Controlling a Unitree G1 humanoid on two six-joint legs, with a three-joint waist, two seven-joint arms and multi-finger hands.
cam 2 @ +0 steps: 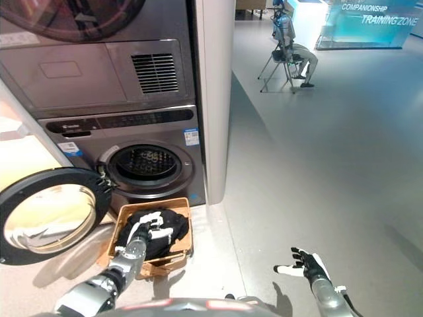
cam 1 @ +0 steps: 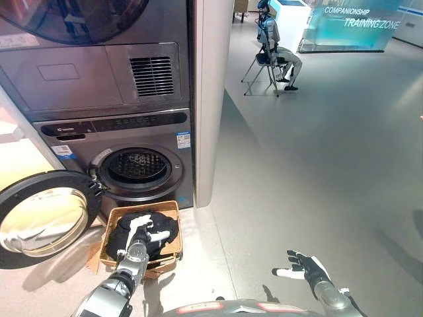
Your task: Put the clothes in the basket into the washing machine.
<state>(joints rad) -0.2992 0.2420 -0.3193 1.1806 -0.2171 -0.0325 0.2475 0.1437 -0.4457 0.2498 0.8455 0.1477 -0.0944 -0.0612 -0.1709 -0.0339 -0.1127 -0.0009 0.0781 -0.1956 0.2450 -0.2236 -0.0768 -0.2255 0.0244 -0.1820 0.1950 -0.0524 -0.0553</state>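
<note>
Dark clothes (cam 1: 142, 232) lie heaped in a shallow brown basket (cam 1: 173, 210) on the floor, just in front of the washing machine (cam 1: 139, 168). The machine's round door (cam 1: 41, 214) hangs wide open to the left, and the drum looks empty, so by my judgement nothing has been loaded yet. The left robot hand (cam 1: 140, 231) reaches over the pile, fingers loosely spread, holding nothing. The right robot hand (cam 1: 303, 266) hovers open above bare floor, well apart. Far off, a sign reads "COMPANIONSHIP TRAINING ZONE" (cam 1: 362, 18); a seated figure (cam 1: 274, 49) waits nearby.
</note>
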